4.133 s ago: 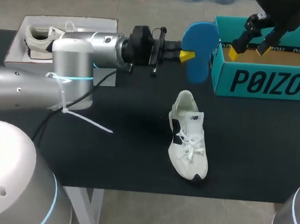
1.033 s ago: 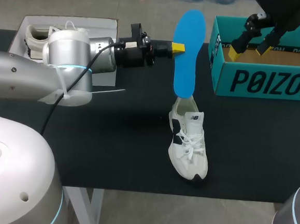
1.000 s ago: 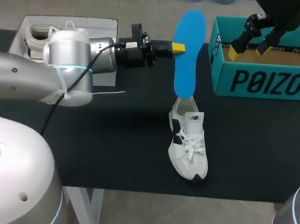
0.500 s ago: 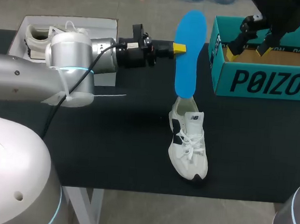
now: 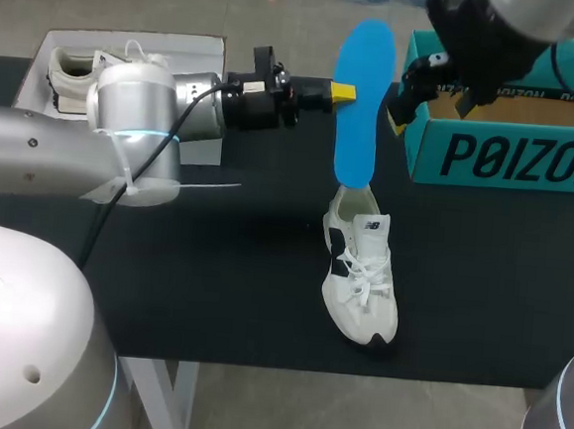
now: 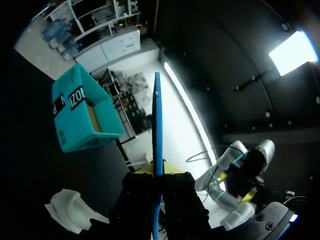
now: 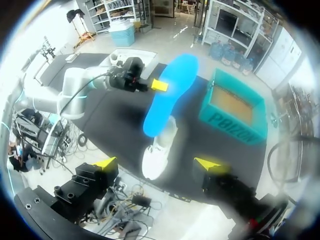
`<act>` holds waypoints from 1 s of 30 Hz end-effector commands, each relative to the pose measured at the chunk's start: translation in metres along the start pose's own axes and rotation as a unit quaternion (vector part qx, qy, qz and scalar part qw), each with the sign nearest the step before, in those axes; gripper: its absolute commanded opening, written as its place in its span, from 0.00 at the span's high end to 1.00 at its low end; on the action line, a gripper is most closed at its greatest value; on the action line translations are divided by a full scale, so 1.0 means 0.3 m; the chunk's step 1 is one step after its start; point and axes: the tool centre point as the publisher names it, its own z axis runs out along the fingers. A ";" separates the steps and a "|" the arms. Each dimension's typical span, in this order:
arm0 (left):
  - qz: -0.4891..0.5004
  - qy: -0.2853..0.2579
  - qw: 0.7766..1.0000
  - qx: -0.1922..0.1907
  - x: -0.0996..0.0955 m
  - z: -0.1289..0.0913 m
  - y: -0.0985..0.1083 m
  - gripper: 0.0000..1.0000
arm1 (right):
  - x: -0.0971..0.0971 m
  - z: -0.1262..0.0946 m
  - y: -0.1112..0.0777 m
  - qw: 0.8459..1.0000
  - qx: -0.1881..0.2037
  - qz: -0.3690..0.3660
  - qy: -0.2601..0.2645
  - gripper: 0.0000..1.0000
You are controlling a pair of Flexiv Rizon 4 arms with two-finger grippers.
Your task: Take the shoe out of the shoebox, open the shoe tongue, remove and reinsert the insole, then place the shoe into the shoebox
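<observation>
My left gripper (image 5: 341, 93) is shut on a blue insole (image 5: 361, 101) and holds it upright, its lower end just above the heel opening of the white shoe (image 5: 360, 275). The shoe lies on the black table, toe toward the front edge. In the left wrist view the insole (image 6: 157, 125) stands edge-on between my fingers, with the shoe (image 6: 75, 217) at the lower left. The teal shoebox (image 5: 506, 142) stands open at the back right. My right gripper (image 5: 430, 99) hangs open over the box's left end, close to the insole. From the right wrist the insole (image 7: 167, 95) and shoe (image 7: 157, 152) lie ahead of my open gripper (image 7: 157, 164).
A white box (image 5: 131, 48) with a second white shoe (image 5: 80, 69) in it sits at the back left, behind my left arm. The table's front edge runs just past the shoe's toe.
My right arm has swung left, from above the middle of the shoebox to its left end near the insole. The left arm holds the insole still, after turning it upright a few seconds ago.
</observation>
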 end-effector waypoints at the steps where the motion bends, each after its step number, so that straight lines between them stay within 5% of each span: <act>1: 0.000 -0.001 1.000 0.000 0.000 0.001 0.000 1.00 | 0.010 -0.016 -0.018 1.000 -0.007 0.005 -0.009 0.00; 30: 0.000 -0.001 1.000 0.000 0.000 0.001 0.000 1.00 | 0.002 -0.071 -0.044 1.000 -0.004 0.003 0.003 0.00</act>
